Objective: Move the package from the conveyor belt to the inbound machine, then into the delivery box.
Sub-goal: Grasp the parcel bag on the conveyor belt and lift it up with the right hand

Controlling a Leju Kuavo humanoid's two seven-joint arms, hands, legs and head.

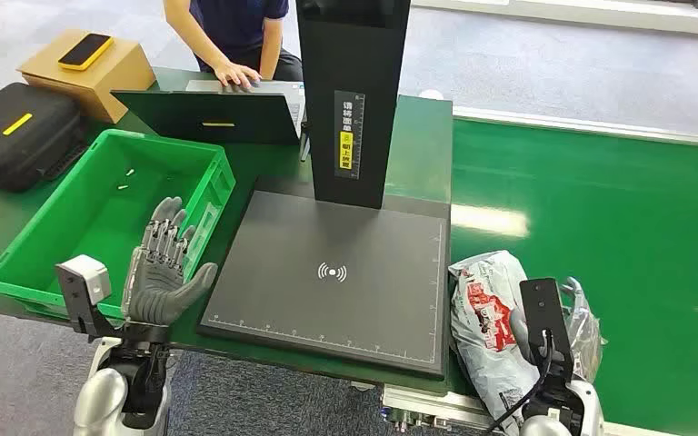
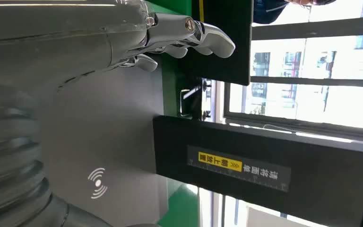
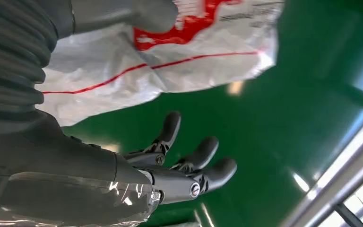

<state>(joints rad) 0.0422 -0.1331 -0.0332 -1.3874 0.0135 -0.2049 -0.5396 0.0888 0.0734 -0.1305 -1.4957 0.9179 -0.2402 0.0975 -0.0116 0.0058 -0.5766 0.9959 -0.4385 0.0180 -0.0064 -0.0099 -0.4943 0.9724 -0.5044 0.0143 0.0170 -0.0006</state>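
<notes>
- Green conveyor belt [image 1: 618, 209] spanning the right side of the head view, with the white-and-red plastic package [image 1: 486, 313] lying at its near-left corner, just beside the edge of the inbound machine.
- Inbound machine: flat dark scan plate [image 1: 327, 318] with a white wireless mark at centre and a black upright column [image 1: 353, 100] behind, bearing a yellow label; nothing resting on the plate.
- Green delivery box [image 1: 100, 213] to the left of the plate, holding only a few tiny bits on its floor.
- Beyond the box: an open laptop [image 1: 209, 113] with a person's hand [image 1: 236, 74] on it, a black case [image 1: 18, 132], and a cardboard box [image 1: 91, 73] with a phone on top.
- Left hand [image 1: 159, 268] raised upright between box and plate, fingers apart and straight, holding nothing.
- Right hand [image 3: 170, 161] low over the belt right beside the package, dark fingers spread and gently curled, thumb near the plastic but not yet closed on it.
- Judged step: the very first one, reaching for the package on the belt; nothing lifted yet.
- Next move likely calls for sliding the fingers under or around the crumpled bag, closing firmly on the slack plastic, then lifting leftward over the plate's edge onto the wireless mark.
</notes>
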